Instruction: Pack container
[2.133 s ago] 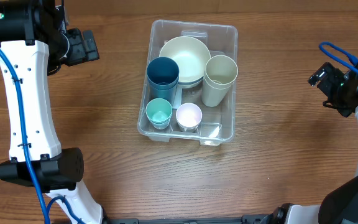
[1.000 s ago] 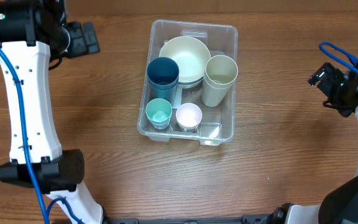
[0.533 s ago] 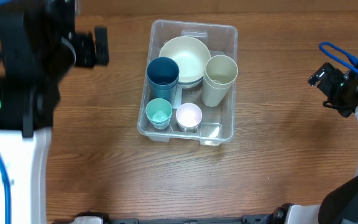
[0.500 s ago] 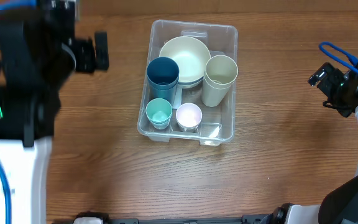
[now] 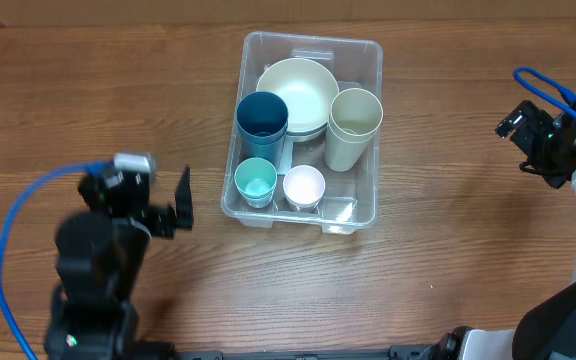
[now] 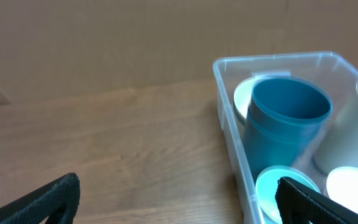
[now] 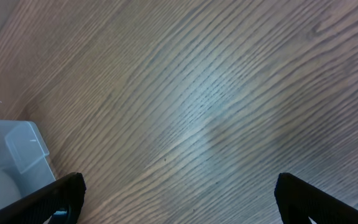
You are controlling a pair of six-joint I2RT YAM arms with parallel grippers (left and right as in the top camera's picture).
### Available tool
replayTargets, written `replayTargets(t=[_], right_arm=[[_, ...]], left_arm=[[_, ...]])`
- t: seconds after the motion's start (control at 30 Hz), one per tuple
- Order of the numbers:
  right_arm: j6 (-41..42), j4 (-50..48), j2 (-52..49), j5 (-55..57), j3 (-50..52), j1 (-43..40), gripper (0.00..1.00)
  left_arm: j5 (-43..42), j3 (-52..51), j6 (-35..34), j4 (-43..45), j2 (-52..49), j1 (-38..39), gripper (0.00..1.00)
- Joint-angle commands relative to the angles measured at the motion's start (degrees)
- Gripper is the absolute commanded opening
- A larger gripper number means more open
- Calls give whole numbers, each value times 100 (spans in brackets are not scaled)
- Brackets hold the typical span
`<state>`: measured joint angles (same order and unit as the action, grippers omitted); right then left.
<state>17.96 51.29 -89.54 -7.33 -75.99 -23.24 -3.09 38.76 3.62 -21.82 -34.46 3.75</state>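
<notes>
The clear plastic container (image 5: 313, 40) stands at the table's centre. It holds a cream bowl (image 5: 298, 92), a dark teal cup (image 5: 262, 115), a tall cream cup (image 5: 355, 118), a small mint cup (image 5: 256, 180) and a small white cup (image 5: 304, 185). My left gripper (image 5: 181, 200) is open and empty, just left of the container's near left corner. In the left wrist view its fingers (image 6: 176, 208) frame mostly bare wood, with the container and cups at the right. My right gripper (image 5: 520, 130) is open and empty, far right of the container.
The wooden table (image 5: 448, 250) lies bare around the container. In the right wrist view the open fingers (image 7: 179, 202) hang over bare wood, with a corner of the container (image 7: 17, 149) at the left edge. A blue cable (image 5: 28, 210) loops from the left arm.
My left arm has swung from the far left back corner down to the front left, its gripper now beside the container's near left corner. The right arm and the container's contents have not moved.
</notes>
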Motion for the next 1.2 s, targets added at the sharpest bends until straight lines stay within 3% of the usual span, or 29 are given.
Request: replayTargets(t=[0.0,0.47,0.87,1.17], right_arm=[[-39,-24,13,-46,-98,-20,100],[-39,-24,13,-46,-98,-20,100],[-39,-24,13,-46,-98,-20,100],[-39,-24,13,-46,-98,-20,100]], left_arm=[[-225,-1086,111,363,848,0,100],[-273,-2916,111,916,2223,-17,100],[-291,-3569,-103,1158,3226,-459,100],[-282,-3571,-103,1156,3346,-638,100]])
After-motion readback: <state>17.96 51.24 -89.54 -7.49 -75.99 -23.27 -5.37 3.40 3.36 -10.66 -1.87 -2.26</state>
